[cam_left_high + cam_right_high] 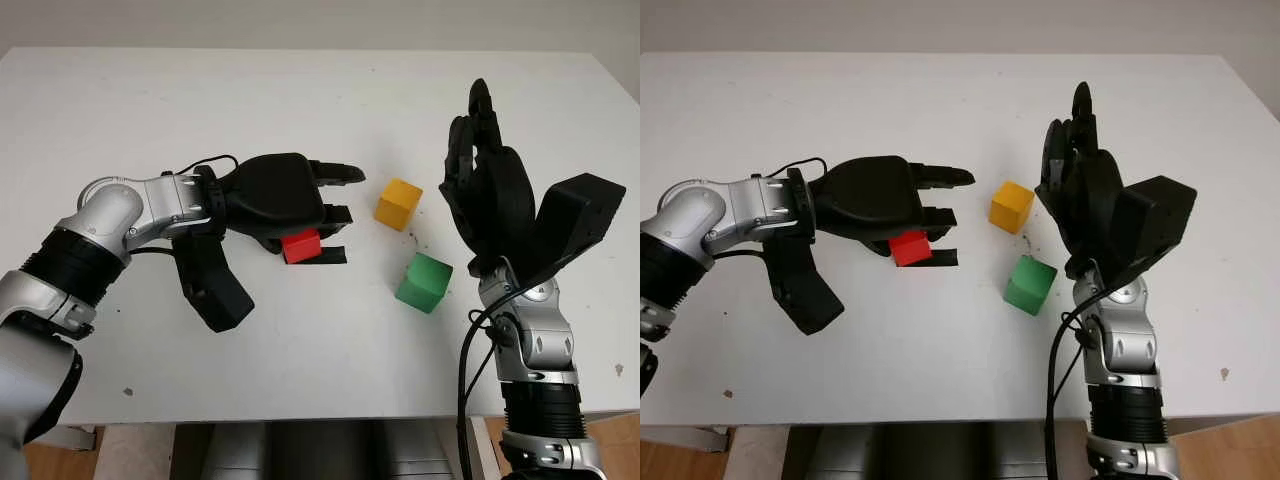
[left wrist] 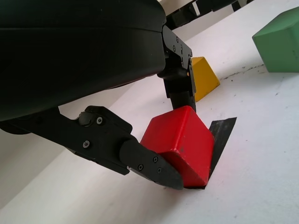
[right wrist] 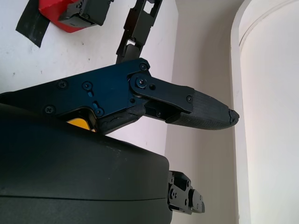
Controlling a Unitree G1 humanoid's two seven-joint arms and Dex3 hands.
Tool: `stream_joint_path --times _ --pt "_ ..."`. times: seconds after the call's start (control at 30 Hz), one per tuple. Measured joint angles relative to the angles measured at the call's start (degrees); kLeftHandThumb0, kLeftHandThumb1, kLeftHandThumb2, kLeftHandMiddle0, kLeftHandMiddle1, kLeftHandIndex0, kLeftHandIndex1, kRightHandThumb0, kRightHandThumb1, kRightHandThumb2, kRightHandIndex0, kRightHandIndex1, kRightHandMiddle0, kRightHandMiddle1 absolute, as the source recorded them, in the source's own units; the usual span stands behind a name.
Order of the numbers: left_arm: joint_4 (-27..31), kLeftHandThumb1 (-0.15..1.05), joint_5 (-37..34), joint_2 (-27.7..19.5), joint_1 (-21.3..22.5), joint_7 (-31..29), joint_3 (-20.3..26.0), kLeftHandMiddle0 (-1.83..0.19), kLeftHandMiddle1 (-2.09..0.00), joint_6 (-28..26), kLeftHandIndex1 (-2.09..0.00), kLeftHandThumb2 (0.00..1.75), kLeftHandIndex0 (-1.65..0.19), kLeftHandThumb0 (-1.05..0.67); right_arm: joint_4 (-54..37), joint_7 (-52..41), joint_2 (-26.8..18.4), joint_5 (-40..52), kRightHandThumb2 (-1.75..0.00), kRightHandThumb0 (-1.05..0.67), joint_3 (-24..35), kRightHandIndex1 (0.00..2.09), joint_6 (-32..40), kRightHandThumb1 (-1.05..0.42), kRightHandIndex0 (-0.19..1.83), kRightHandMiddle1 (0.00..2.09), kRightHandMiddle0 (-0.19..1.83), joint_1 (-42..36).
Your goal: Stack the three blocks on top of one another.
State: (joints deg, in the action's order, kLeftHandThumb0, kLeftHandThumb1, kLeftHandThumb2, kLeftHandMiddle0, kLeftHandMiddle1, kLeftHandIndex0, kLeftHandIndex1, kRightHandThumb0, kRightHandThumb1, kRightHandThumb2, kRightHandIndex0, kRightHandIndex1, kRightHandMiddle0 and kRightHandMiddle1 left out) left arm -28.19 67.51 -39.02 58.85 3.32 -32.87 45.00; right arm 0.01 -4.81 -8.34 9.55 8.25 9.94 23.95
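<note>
A red block [image 1: 300, 244] sits on the white table [image 1: 300, 100], partly over a strip of black tape [image 1: 334, 257]. My left hand [image 1: 322, 222] reaches in from the left and is shut on it. In the left wrist view the thumb [image 2: 148, 163] presses the red block's [image 2: 180, 140] near side and a finger [image 2: 180, 86] meets its far top edge. A yellow block [image 1: 398, 203] stands to the right of the red one, and a green block [image 1: 424, 282] lies nearer the front edge. My right hand [image 1: 480, 165] is raised upright and open, just right of both.
The table's front edge runs close below both arms, and its right edge [image 1: 625, 110] lies just beyond the right hand. Small dark specks [image 1: 412, 238] mark the surface between the yellow and green blocks.
</note>
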Motion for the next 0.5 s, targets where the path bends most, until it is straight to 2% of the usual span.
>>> stream_joint_path --times 0.17,0.5 --pt "-1.5 0.92 -0.2 0.2 0.1 1.9 -0.3 -0.07 -0.04 1.1 -1.27 0.06 -0.4 -0.48 -0.1 -0.1 0.0 0.1 -0.7 -0.72 0.0 0.0 0.0 -1.05 -0.19 0.0 -0.19 -0.2" --pt "-3.2 0.93 -4.0 1.1 0.7 -0.3 -0.3 -0.07 -0.05 3.9 -1.28 0.06 -0.36 -0.48 -0.1 0.0 0.0 0.1 -0.7 -0.72 0.0 0.0 0.1 -1.05 -0.19 0.0 -0.19 -0.4"
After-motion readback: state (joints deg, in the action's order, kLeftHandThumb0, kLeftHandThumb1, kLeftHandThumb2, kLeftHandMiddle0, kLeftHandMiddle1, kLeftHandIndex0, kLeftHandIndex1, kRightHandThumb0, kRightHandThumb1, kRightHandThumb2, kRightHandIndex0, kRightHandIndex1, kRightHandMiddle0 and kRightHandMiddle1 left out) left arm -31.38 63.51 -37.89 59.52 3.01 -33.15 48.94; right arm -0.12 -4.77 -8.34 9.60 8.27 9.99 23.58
